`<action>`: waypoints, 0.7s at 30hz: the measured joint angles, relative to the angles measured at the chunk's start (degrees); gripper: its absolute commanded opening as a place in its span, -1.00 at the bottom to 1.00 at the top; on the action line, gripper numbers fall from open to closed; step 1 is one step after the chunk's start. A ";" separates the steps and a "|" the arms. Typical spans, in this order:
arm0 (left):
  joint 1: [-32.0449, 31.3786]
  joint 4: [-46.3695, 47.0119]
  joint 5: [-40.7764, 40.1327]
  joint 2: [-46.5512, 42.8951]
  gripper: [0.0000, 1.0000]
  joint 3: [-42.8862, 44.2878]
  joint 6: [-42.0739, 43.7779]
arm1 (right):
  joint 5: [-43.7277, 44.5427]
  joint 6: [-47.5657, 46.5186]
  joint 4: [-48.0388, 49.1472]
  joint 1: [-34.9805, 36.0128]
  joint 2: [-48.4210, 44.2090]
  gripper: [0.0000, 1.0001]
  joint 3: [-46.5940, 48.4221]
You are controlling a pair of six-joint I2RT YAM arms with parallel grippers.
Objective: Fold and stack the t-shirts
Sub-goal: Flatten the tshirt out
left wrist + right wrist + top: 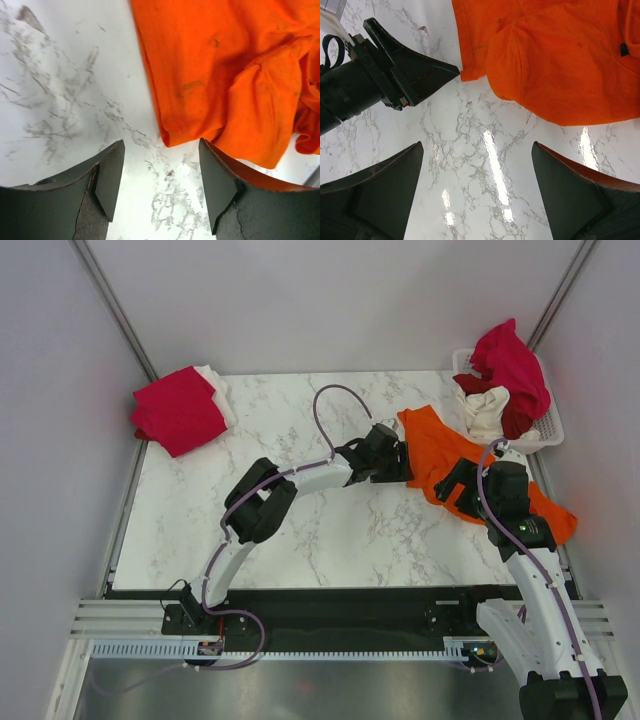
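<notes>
left jaws apart at orange t-shirt (225, 75) corner | right jaws apart over marble table (485, 150)

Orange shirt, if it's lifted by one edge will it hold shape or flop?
Probably flops: the orange shirt lies crumpled in soft folds. Likely light, being thin cloth. Pushed, it may bunch rather than slide on the glossy marble table.

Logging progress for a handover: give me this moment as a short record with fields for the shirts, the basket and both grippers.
orange shirt: unfolded, crumpled on the table
stack: folded crimson shirt on a white shirt, far left corner
basket: holds a heap of unfolded shirts
left gripper: open, at the orange shirt's edge, gripping nothing
right gripper: open, over bare table beside the orange shirt
</notes>
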 measured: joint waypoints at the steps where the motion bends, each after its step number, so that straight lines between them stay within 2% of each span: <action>1: 0.00 -0.59 -0.70 -0.02 0.38 0.33 0.61 | 0.00 -0.02 0.02 -0.02 0.00 0.96 0.00; 8: -0.66 -3.15 0.00 3.04 0.34 5.90 2.08 | -0.11 -0.24 0.04 0.00 0.24 0.96 0.00; 13: -2.38 -3.78 0.92 6.86 0.06 10.47 2.91 | -0.11 -0.52 0.07 -0.02 0.50 0.96 0.00; 14: -2.62 -4.09 0.90 7.26 -0.02 11.08 3.15 | -0.11 -0.55 0.07 -0.02 0.57 0.96 0.00; 16: -3.08 -4.55 0.92 7.87 -0.34 11.82 3.48 | -0.11 -0.57 0.07 0.00 0.61 0.96 0.00; 18: -3.21 -5.03 0.98 8.22 -0.95 11.89 3.93 | -0.11 -0.57 0.15 -0.02 0.63 0.96 0.00; 21: -3.26 -5.73 1.40 8.72 -0.95 12.50 4.70 | -0.11 -0.57 0.42 -0.02 0.94 0.96 0.00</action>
